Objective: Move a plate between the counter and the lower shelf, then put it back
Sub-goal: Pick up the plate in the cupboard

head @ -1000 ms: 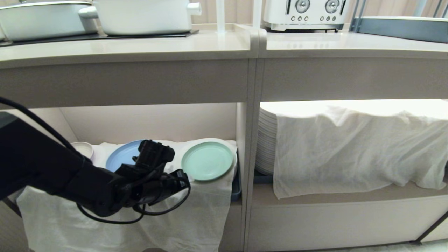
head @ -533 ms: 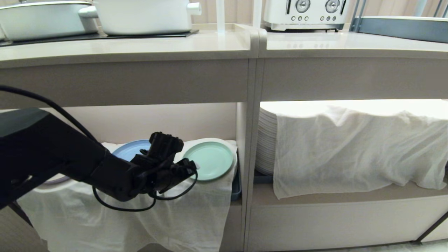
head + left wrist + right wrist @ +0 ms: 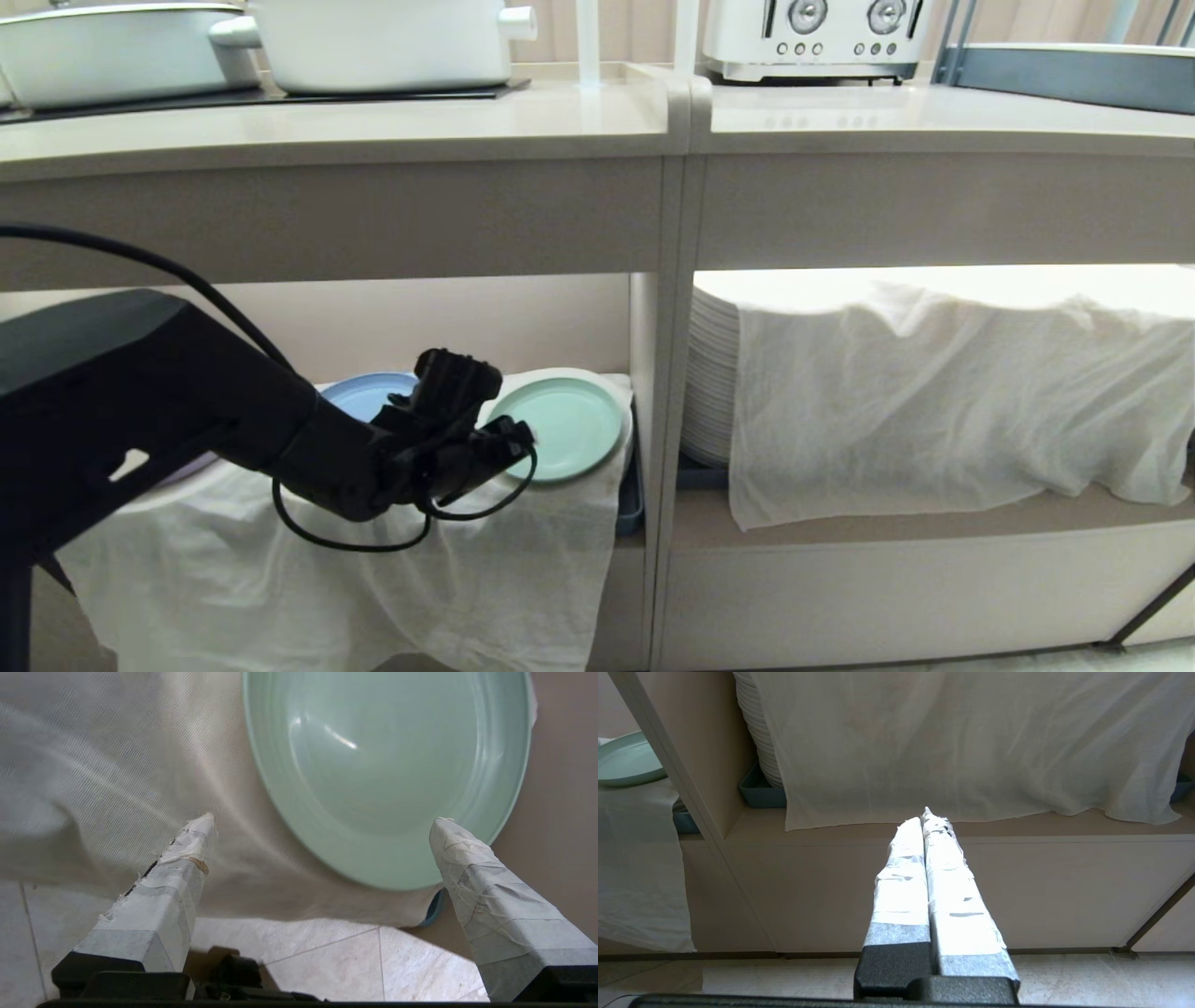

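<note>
Left end effector (image 3: 509, 446): jaws spread wide, nothing between them, positioned at the front of the lower shelf (image 3: 597, 327) just beside the near-left rim of the plate (image 3: 565, 427). In the left wrist view, one taped fingertip (image 3: 455, 840) overlaps the plate's near rim; contact cannot be confirmed. The other lies over the white cloth (image 3: 327, 579). The mint-green plate lies flat on that cloth at the right end of the shelf, close to the divider wall. A blue plate (image 3: 369, 397) sits to its left, partly hidden by the arm. Right end effector (image 3: 928, 821): taped fingers pressed together, empty, low before the neighbouring compartment holding a white plate stack (image 3: 711, 373). Table (image 3: 373, 126) above carries white pots (image 3: 383, 42) and a toaster (image 3: 817, 37).
</note>
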{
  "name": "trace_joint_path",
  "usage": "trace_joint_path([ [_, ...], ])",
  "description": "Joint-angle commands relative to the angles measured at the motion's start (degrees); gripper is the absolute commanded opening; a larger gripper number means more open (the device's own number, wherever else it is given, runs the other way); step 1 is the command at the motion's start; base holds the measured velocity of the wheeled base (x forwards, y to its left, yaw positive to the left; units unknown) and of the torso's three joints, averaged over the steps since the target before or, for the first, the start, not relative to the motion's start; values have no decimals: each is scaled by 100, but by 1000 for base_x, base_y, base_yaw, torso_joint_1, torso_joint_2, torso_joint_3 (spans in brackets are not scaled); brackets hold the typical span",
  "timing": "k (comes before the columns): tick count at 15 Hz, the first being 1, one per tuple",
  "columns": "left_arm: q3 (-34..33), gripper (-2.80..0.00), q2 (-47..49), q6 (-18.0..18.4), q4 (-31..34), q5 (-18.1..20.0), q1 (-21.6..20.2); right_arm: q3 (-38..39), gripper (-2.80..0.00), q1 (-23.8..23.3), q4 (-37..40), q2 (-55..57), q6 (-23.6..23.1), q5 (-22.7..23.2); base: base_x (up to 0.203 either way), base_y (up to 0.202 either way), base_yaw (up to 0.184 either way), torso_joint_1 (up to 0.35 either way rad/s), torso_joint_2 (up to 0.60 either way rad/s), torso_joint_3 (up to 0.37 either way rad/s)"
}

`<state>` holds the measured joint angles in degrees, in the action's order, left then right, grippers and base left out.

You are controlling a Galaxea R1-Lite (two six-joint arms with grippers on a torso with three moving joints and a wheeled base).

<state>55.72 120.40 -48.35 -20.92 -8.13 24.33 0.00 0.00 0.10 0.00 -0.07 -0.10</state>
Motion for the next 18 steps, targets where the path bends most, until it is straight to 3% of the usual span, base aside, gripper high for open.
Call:
trace_joint_path([
  [1,173,0,166,-26,-9,-13,1,0,-280,0,-1,0,-1,1,0,0,0,0,0,0],
  [18,1055,0,880,-280,-9,-242,10,0,-280,0,-1,0,-1,1,0,0,0,0,0,0],
])
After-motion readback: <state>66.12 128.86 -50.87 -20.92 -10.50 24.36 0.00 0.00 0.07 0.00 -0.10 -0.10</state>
